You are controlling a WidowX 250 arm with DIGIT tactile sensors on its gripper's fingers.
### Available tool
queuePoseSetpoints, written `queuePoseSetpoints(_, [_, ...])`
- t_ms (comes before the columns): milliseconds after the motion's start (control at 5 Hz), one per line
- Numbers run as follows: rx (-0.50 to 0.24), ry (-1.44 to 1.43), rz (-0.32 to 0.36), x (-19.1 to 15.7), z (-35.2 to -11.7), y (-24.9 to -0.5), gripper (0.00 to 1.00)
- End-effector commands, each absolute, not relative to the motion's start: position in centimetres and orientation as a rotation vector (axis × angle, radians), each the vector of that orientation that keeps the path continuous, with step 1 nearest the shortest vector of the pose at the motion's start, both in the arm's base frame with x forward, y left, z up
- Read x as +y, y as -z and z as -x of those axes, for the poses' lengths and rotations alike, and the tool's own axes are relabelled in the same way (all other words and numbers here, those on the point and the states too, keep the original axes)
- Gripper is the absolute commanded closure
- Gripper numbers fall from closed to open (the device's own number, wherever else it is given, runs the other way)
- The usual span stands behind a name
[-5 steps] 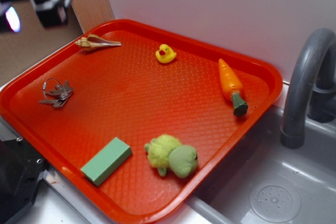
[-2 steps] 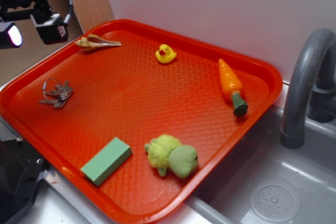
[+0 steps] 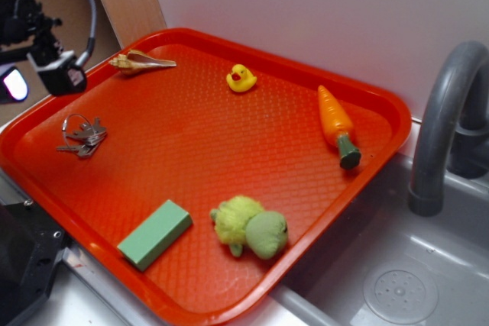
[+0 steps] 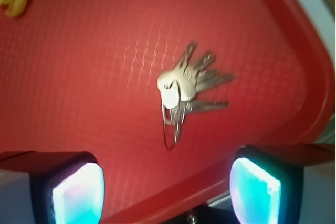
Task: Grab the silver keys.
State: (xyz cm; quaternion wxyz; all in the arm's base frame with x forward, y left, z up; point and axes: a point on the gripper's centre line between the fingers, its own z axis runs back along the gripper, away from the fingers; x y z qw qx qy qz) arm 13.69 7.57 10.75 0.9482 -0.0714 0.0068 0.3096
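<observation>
**Silver keys lined up for pick on red tray**

Grey metal is seen fanned out on textured red plastic as the silver keys (image 4: 188,92), a small bunch of flat keys on a thin wire ring, lie near the left edge of the red plastic tray (image 3: 229,135). The black gripper (image 4: 165,182) is held above them with its two glowing fingertips (image 4: 79,192) set wide apart and nothing between them; in the wrist view the bunch sits just ahead of the gap between the pads. In the exterior view the gripper (image 3: 53,74) is seen over the tray's left rim, close to the keys (image 3: 82,137) but not touching them.

The approach step is judged to be in hand, with the grasp not yet made. A short advance to centre the bunch between the fingers, a descent to the tray surface and a closing of the jaws appear to be called for; because the keys lie flat and thin, a low, well-centred closure is likely to be needed.

Also held in the tray, well apart from the keys, are a tan pointed seashell (image 3: 141,61), a small yellow rubber duck (image 3: 241,78), an orange toy carrot with a green stem (image 3: 338,125), a fuzzy yellow-green plush toy (image 3: 250,227) and a pale green rectangular block (image 3: 155,234). A grey sink (image 3: 397,265) with a curved grey faucet (image 3: 443,120) adjoins the tray on the right.
</observation>
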Motion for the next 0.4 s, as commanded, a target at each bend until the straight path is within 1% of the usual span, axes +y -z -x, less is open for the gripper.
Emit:
queuePoseSetpoints(0, [-0.04, -0.697, 0.113, 9.2, -15.3, -6.9, 0.0])
queuePoseSetpoints(200, [0.005, -0.687, 0.101, 7.9, -17.0, -4.3, 0.0])
